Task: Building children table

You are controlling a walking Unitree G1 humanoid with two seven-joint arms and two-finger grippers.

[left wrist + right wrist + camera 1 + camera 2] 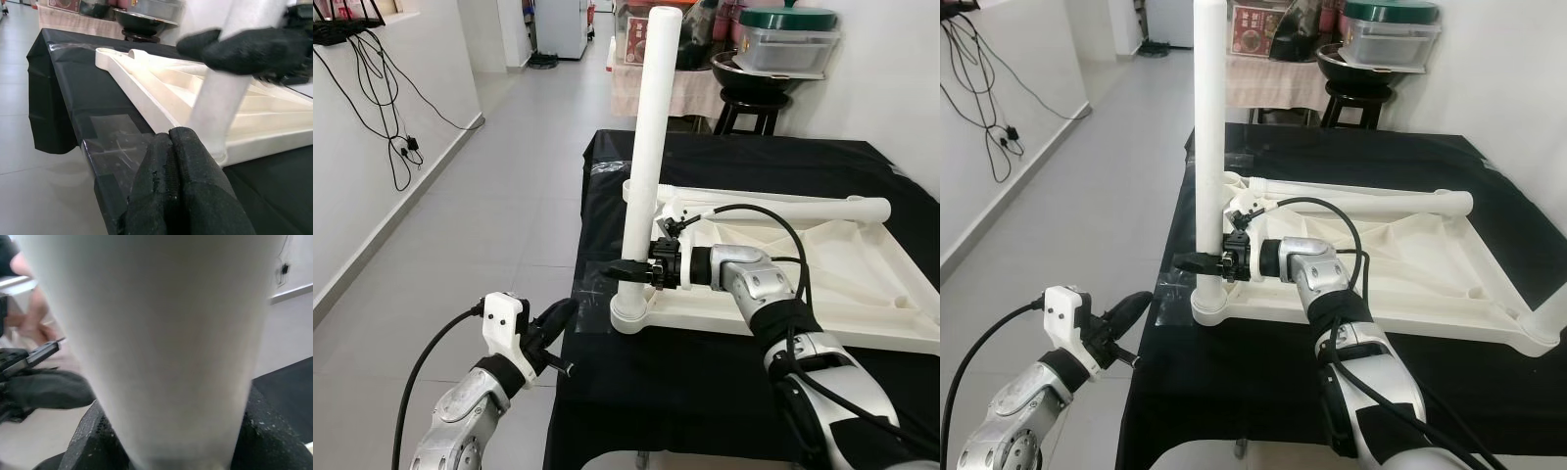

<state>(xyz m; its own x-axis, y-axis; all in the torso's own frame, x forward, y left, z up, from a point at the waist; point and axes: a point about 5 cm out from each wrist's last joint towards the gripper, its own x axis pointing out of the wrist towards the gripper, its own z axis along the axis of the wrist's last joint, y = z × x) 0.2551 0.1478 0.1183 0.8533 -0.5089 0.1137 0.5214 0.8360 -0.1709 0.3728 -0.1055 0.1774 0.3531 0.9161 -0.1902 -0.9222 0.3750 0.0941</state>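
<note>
Left eye view: the right gripper (628, 266) is clamped on the upright white leg (647, 147), low down, which stands in the near-left corner socket of the upturned tabletop (822, 284) on the black cloth (705, 382). Left gripper (553, 323), fingers pressed together, hovers off the cloth's left edge, near that corner.

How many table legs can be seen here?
3: one leg upright in the tabletop's near-left corner, held by the right gripper; one leg lying along its far edge; one partly visible leg at its near-right corner. Others may be out of frame.
</note>
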